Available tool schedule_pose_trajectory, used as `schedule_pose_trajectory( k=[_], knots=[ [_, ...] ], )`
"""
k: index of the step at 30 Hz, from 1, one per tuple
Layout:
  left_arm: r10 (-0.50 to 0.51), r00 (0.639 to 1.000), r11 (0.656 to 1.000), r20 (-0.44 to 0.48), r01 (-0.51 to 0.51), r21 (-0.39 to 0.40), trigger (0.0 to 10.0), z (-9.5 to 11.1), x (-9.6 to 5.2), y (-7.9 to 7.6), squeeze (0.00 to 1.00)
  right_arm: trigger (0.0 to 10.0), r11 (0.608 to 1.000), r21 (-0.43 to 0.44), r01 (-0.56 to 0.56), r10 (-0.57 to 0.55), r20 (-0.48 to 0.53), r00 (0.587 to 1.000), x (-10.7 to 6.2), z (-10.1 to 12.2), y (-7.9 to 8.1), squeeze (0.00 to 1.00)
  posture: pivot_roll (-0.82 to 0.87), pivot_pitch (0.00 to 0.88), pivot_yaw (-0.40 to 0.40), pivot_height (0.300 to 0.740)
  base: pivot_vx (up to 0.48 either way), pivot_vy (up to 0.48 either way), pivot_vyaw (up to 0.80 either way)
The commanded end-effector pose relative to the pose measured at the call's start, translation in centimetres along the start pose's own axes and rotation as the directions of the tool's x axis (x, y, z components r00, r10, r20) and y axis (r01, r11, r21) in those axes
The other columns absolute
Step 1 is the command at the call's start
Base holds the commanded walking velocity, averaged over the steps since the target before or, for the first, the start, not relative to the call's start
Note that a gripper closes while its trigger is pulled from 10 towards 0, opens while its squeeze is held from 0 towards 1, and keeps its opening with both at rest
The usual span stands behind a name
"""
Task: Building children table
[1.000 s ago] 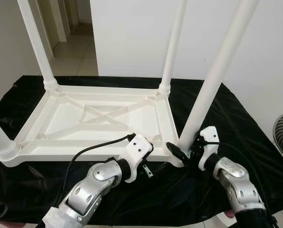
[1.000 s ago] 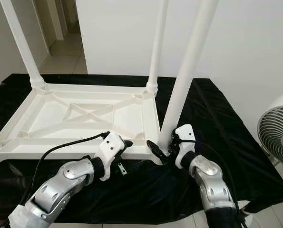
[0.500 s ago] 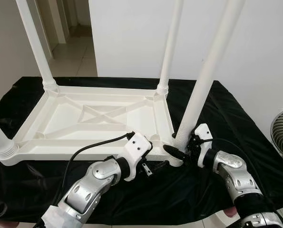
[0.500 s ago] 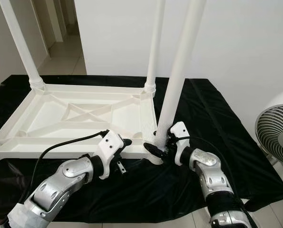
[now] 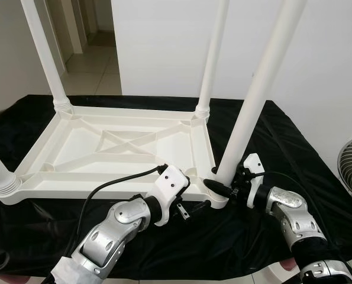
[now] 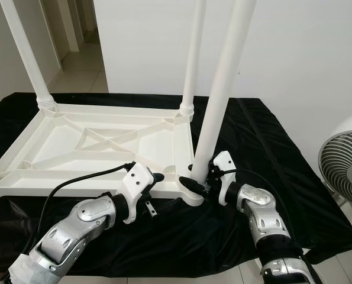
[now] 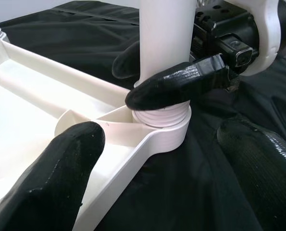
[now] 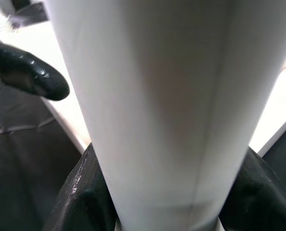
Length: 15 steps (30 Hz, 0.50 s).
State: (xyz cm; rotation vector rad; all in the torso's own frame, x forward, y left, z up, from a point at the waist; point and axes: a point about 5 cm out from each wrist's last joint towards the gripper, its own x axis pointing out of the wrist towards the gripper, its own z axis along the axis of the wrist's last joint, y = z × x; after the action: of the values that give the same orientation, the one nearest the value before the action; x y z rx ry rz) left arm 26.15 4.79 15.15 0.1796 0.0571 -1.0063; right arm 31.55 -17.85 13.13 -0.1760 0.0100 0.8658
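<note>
Now the leg (image 5: 255,97) stands straighter (right gripper (image 5: 222,188) still clamped).

- plain white wall (image 5: 164,47) behind
- black cloth (image 6: 264,142) covers the bench
- tiled hallway floor (image 5: 96,65) at far left
- white fan (image 6: 344,171) at right

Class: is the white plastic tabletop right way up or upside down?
Upside down: the white plastic tabletop shows its ribbed underside, with its legs pointing upward.
</note>
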Motion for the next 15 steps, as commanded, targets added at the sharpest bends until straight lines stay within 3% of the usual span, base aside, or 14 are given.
schedule_pose_trajectory(
  k=[1, 8, 15],
  knots=[
    [-0.084, 0.996, 0.996, -0.005, 0.084, -0.001, 10.0, 0.0, 0.0, -0.5, 0.0, 10.0, 0.997, -0.005, 0.079, -0.079, 0.03, 0.996, -0.3, 0.6, -0.4, 0.0, 0.01, 0.0, -0.03, 0.74, 0.0, 0.0, 0.0],
    [-0.094, 0.996, 0.996, -0.002, 0.094, -0.007, 10.0, 0.0, 0.2, -0.7, 0.0, 10.0, 0.977, 0.007, 0.214, -0.214, 0.058, 0.975, -0.6, 0.8, 0.2, 0.0, -0.01, 0.0, -0.021, 0.74, 0.0, 0.0, 0.0],
    [-0.111, 0.994, 0.994, 0.0, 0.111, -0.015, 10.0, 0.0, 0.4, -1.0, 0.0, 10.0, 0.927, 0.022, 0.374, -0.375, 0.066, 0.925, -0.8, 0.7, 1.2, 0.0, -0.03, 0.006, -0.001, 0.74, 0.0, 0.0, 0.0]
  ],
)
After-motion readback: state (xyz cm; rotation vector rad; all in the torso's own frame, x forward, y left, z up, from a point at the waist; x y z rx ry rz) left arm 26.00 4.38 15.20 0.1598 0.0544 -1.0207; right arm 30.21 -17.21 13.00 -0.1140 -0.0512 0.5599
